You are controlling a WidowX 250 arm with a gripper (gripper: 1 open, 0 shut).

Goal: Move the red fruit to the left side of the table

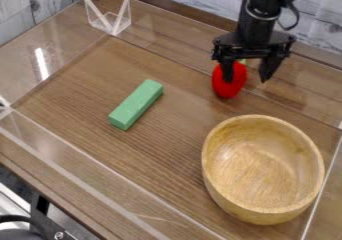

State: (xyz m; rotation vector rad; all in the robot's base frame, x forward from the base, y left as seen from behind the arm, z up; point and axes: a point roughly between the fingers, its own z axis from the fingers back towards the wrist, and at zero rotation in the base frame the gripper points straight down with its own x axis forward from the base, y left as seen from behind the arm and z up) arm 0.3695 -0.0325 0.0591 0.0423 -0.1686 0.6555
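Note:
The red fruit (229, 81) lies on the brown table (160, 154) at the back right, just behind the wooden bowl. My gripper (251, 64) hangs pointing down directly over and slightly right of the fruit. It is open, its dark fingers (221, 56) spread wide. The fruit sits low by the left finger, and nothing is clamped on it. Whether that finger touches the fruit I cannot tell.
A large wooden bowl (263, 169) fills the front right. A green rectangular block (136, 104) lies at mid-table, to the left of the fruit. Low clear acrylic walls (40, 54) border the table, with a clear bracket (107, 17) at the back left corner.

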